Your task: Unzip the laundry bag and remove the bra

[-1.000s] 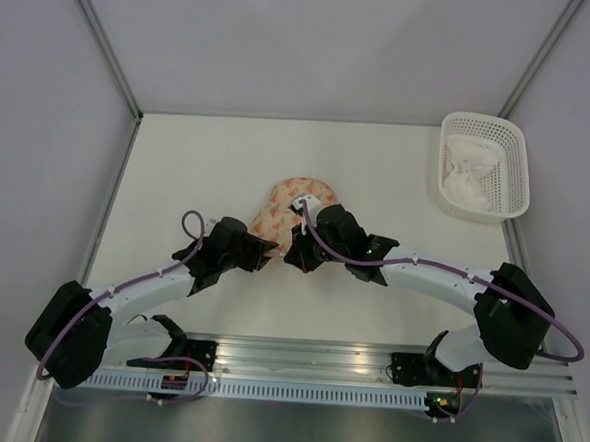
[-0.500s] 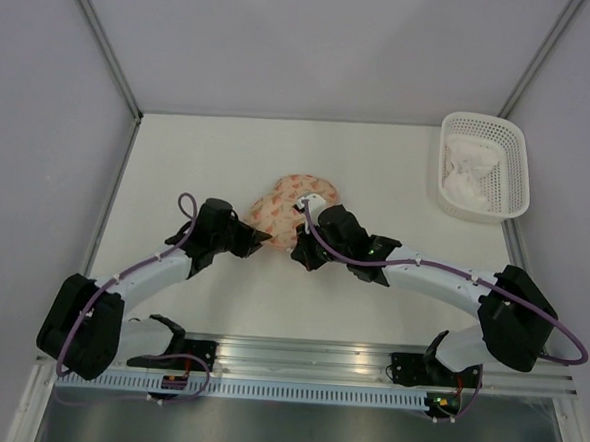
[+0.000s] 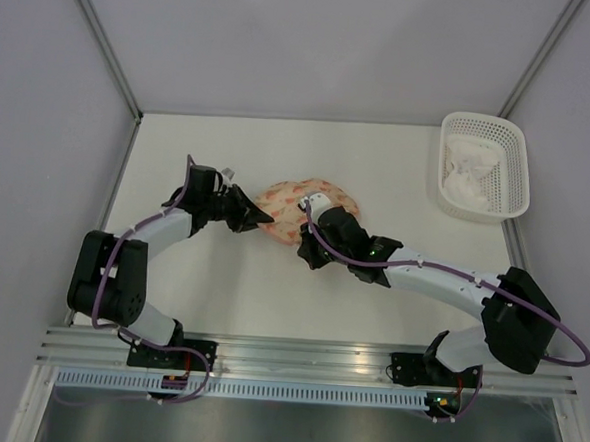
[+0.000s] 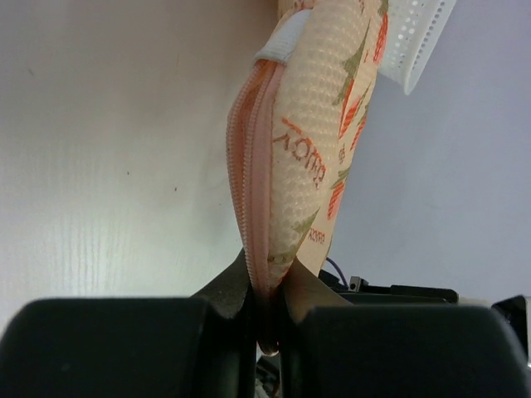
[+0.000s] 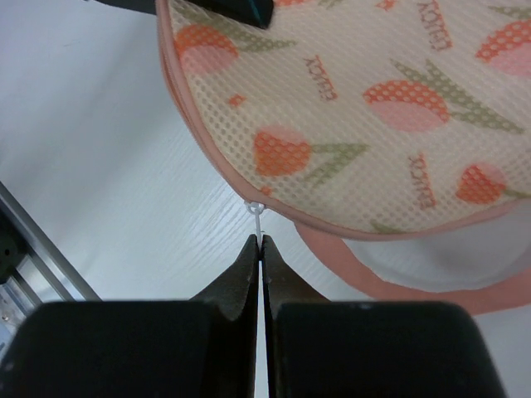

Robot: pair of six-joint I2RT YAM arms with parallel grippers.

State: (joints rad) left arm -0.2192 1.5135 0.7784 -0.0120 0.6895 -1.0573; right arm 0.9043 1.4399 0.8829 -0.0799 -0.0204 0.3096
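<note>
The laundry bag [image 3: 298, 201], cream with orange-pink prints and salmon trim, lies at the table's middle. My left gripper [image 3: 263, 219] is at its left end, shut on the zipper-trimmed edge [image 4: 264, 274]; the bag [image 4: 319, 141] rises edge-on from the jaws. My right gripper [image 3: 307, 244] is at the bag's near side, shut on the thin white zipper pull [image 5: 259, 217] hanging from the trim. In the right wrist view the bag [image 5: 357, 108] gapes at lower right, and white padded fabric, the bra [image 5: 444, 257], shows between the flap and the lower trim.
A white lattice basket [image 3: 514, 164] holding white cloth [image 3: 468, 172] stands at the table's far right corner, and its corner [image 4: 415, 41] shows behind the bag. Frame posts rise at both back corners. A metal rail [image 3: 306, 367] runs along the near edge.
My left arm has moved up and toward the back and its gripper has closed on the bag's left edge. The bag has shifted a little to the right. The right gripper stays shut on the pull.
</note>
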